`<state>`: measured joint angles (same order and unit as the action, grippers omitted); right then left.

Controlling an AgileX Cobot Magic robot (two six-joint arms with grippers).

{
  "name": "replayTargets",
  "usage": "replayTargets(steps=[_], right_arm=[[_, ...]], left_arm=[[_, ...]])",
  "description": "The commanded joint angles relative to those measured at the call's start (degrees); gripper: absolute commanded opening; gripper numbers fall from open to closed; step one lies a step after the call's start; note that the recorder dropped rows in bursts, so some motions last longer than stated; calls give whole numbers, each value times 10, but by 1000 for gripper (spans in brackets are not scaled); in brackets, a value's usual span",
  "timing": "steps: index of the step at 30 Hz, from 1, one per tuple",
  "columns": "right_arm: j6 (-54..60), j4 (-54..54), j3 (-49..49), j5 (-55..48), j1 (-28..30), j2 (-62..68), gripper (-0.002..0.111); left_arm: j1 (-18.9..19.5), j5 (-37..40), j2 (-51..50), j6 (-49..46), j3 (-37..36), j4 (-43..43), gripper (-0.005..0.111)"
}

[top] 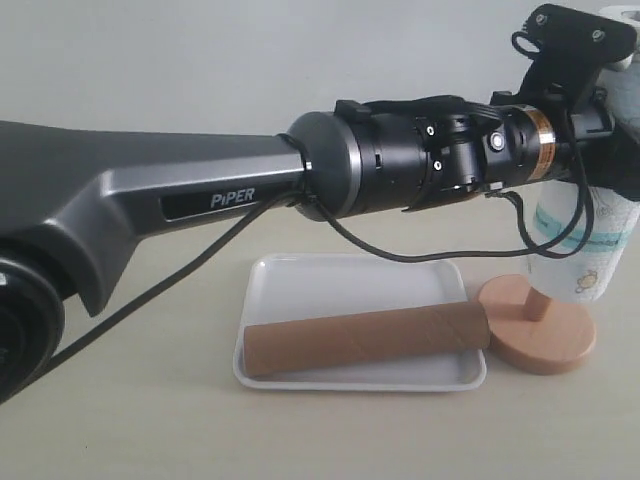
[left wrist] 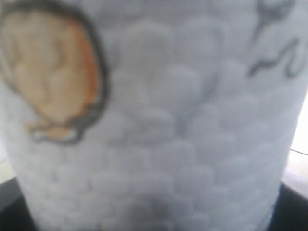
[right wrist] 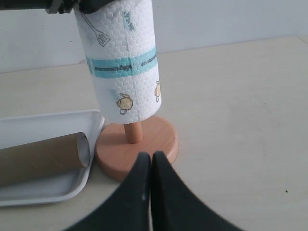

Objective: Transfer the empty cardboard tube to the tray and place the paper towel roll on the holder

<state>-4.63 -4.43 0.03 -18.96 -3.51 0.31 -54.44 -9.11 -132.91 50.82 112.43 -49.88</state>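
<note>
We count the empty cardboard tube (top: 365,340) as done: it lies in the tray (top: 350,275). The paper towel roll (right wrist: 125,72) sits partway down the holder (right wrist: 144,147) post (bare dowel shows beneath), grasped by the left end effector (right wrist: 79,6). Lowering and release seem to be what is left. The right end effector (right wrist: 151,192), clenched on nothing, hovers over the tabletop (right wrist: 240,120) near the base.

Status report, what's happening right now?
Left hand holds roll partway down holder. Right hand shut, empty. Tube in tray. Nothing in the way.

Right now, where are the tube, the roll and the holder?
tube (top: 365,338), exterior view, middle of its side.
roll (right wrist: 124,62), right wrist view, on its teal band.
holder (right wrist: 161,139), right wrist view, on its round base.
</note>
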Motion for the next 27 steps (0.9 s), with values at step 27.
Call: replayTargets(steps=[27], right_arm=[[0,0,0,5,1,-3,0]], left_arm=[[22,-81,6,-32,-84,45,15]])
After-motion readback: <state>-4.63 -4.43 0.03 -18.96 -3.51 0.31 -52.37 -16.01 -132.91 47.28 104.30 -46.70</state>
